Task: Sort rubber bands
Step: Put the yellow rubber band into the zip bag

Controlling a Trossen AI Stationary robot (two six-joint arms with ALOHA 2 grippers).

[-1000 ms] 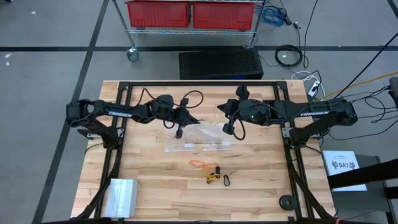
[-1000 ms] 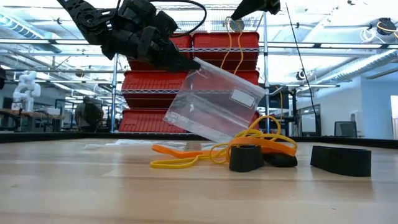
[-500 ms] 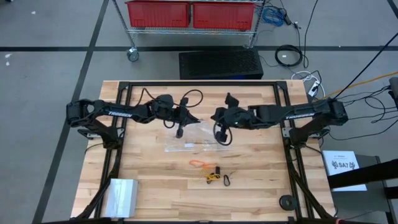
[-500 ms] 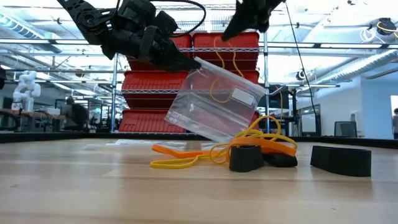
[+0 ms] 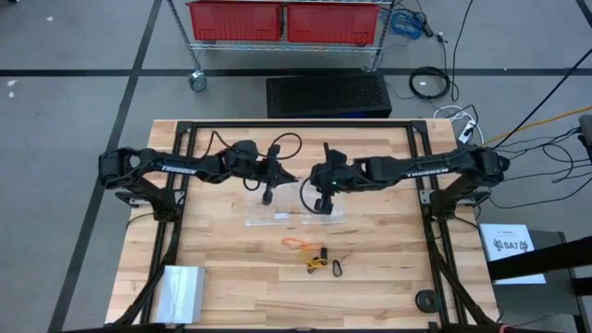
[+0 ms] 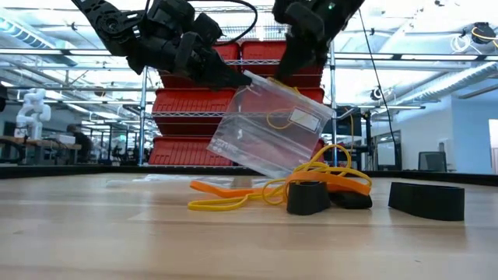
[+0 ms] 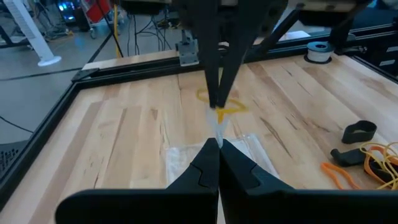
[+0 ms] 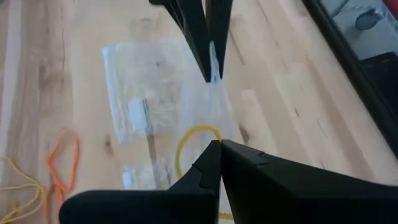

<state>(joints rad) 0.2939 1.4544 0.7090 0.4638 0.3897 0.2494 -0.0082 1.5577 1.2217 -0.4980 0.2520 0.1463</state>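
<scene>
Closest in, loose rubber bands lie piled on the counter. Behind them the left claw is clamped on a clear bag's top edge, holding it tilted. The right claw pinches a yellow band at the bag's mouth. Risk: the floppy opening folds over, so the band drops outside.
</scene>
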